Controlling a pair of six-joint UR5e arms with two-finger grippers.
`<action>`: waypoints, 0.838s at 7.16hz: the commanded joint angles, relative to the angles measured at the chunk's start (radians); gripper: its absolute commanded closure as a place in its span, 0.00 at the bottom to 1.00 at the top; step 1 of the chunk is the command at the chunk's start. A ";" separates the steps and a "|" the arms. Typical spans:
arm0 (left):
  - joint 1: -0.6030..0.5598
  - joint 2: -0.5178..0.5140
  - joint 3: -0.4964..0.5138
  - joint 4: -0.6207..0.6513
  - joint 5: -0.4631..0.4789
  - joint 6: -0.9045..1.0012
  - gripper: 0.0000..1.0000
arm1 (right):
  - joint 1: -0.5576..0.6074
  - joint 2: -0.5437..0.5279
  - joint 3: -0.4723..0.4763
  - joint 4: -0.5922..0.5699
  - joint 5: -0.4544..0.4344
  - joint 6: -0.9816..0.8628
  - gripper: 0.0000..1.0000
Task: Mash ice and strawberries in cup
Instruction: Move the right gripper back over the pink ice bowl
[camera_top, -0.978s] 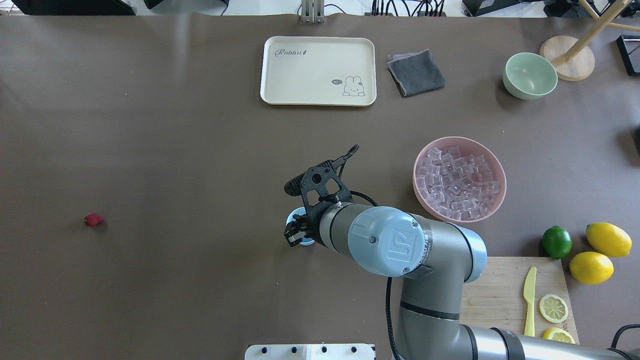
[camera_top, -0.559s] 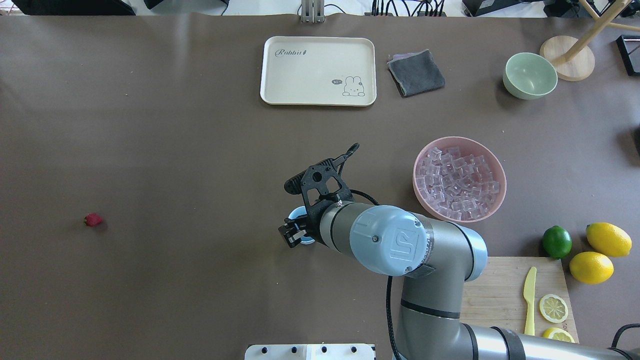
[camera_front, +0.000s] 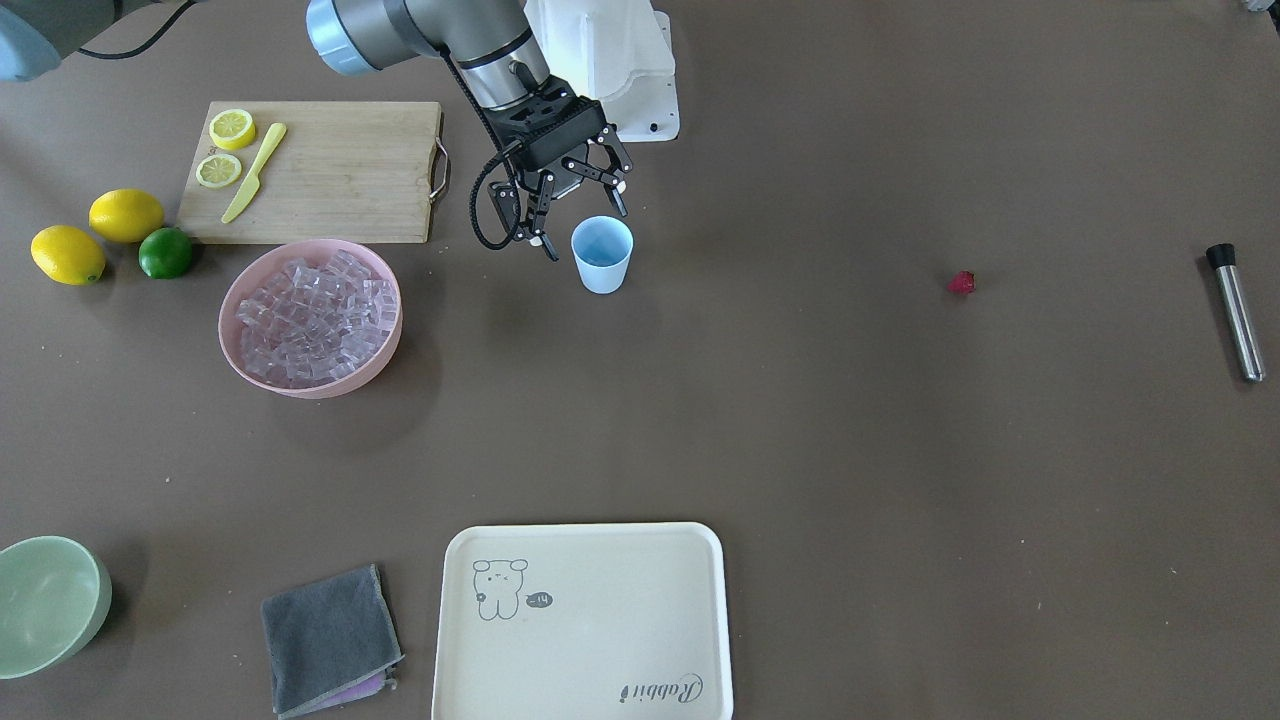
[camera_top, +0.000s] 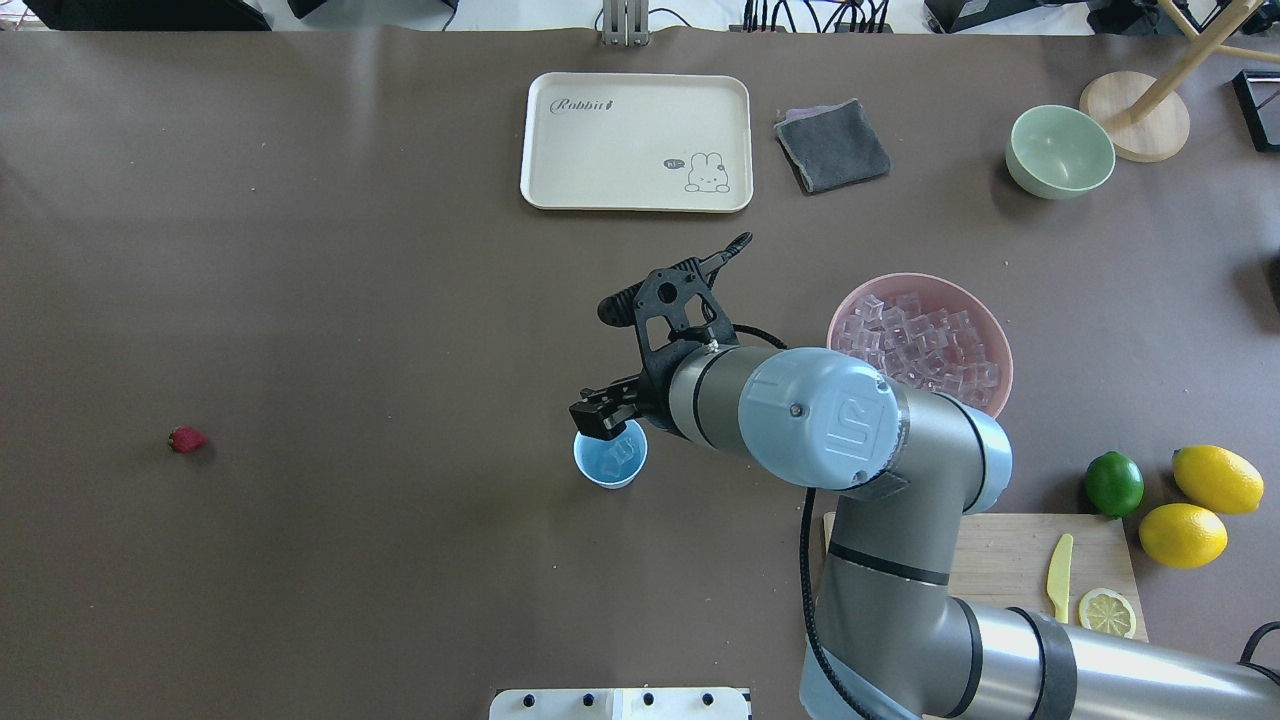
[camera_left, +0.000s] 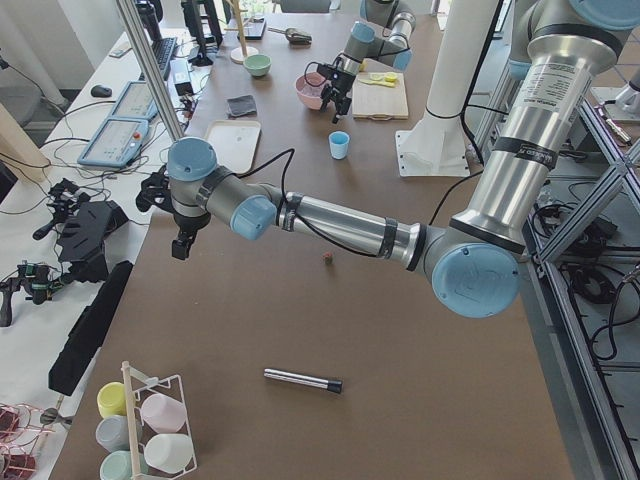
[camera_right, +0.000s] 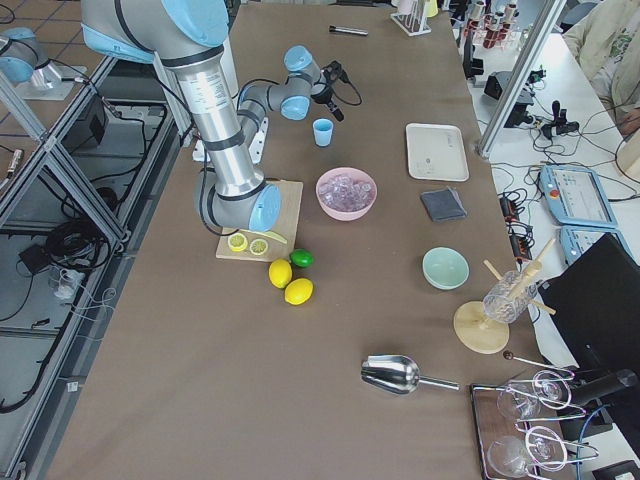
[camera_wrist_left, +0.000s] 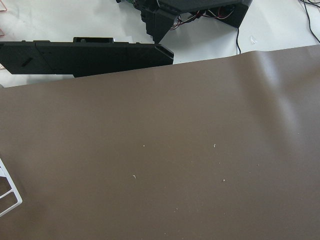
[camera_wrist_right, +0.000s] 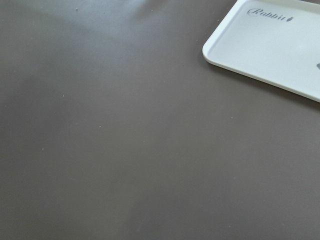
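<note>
The light blue cup (camera_top: 610, 462) stands upright near the table's middle, with one clear ice cube (camera_top: 625, 452) inside it. My right gripper (camera_front: 582, 222) hangs open just above and behind the cup's rim, holding nothing. More ice (camera_top: 915, 362) fills the pink bowl (camera_top: 842, 318) to the right. The strawberry (camera_top: 186, 439) lies alone far to the left on the table. My left gripper (camera_left: 184, 238) shows only in the exterior left view, hovering past the table's left end, and it is open.
A steel muddler (camera_front: 1238, 312) lies at the table's left end. A cream tray (camera_top: 636, 141), grey cloth (camera_top: 832, 146) and green bowl (camera_top: 1058, 151) sit at the far side. The cutting board (camera_top: 1000, 570), lime (camera_top: 1113, 483) and lemons (camera_top: 1216, 478) are near right.
My right gripper has opened, lifted off the cup and moved toward the table's far side. The cup now shows uncovered with an ice cube in it.
</note>
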 joint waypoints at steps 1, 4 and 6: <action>-0.001 0.001 -0.001 -0.005 0.002 0.001 0.02 | 0.117 -0.050 0.046 -0.001 0.149 0.006 0.00; -0.001 0.024 -0.012 -0.055 0.005 0.003 0.02 | 0.237 -0.068 0.048 -0.002 0.272 0.120 0.02; -0.001 0.036 -0.015 -0.118 0.007 0.001 0.02 | 0.318 -0.119 0.052 0.001 0.375 0.080 0.00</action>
